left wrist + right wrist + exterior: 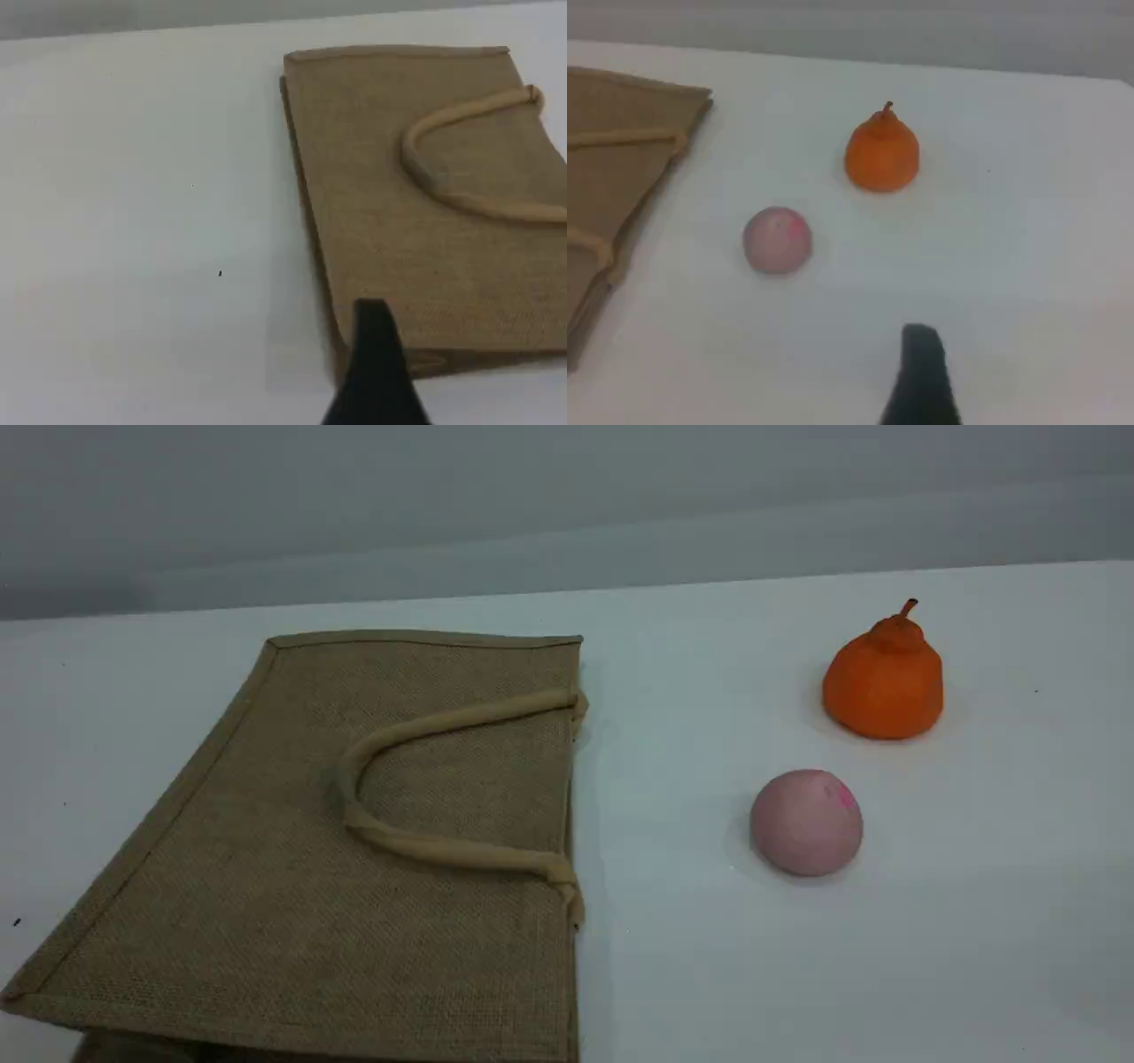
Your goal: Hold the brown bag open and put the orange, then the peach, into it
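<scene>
Presently the brown bag (292, 850) lies flat, lower left, mouth toward the orange (884, 682) and the peach (806, 824) at right; left gripper (376, 354) nearer it, right gripper (921, 363) nearer the fruit, both wide open, empty.

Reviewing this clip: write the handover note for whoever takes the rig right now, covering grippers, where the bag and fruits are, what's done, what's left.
Left gripper: open, empty, above the bag's near-left corner.
Right gripper: open, empty, off the fruits, nearer the camera than the peach.
Brown bag: lying flat and closed on the table, handle on top, mouth edge facing the fruits.
Orange: upright on the table, far right.
Peach: on the table, nearer than the orange, between it and the bag.
Done: nothing.
Left: open and hold the bag, load the orange, then the peach.
</scene>
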{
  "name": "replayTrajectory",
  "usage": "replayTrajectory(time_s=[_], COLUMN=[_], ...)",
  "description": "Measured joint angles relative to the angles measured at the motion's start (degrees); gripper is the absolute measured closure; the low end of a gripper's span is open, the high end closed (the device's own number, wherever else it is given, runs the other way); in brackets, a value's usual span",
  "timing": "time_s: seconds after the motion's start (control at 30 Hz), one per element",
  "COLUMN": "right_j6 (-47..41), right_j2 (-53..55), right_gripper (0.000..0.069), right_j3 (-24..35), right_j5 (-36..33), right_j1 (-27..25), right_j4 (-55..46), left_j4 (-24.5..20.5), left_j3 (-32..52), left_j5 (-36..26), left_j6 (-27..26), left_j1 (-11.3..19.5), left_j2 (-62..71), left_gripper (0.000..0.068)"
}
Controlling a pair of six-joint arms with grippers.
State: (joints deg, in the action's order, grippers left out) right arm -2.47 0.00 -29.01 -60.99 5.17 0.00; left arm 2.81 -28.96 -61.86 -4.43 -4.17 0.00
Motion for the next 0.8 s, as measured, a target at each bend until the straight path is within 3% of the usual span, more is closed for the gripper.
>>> replayTrajectory(time_s=[0.8], right_j6=[0.4], right_j2=[0.0], right_gripper=[0.0218], right_j3=[0.0], right_j5=[0.1], right_j1=[0.0], right_j4=[0.0], left_j4=[0.0], left_j3=[-0.5], left_j5=[0.8], left_j6=[0.8], left_j1=[0.0], left_j2=[0.3], left_gripper=[0.0225])
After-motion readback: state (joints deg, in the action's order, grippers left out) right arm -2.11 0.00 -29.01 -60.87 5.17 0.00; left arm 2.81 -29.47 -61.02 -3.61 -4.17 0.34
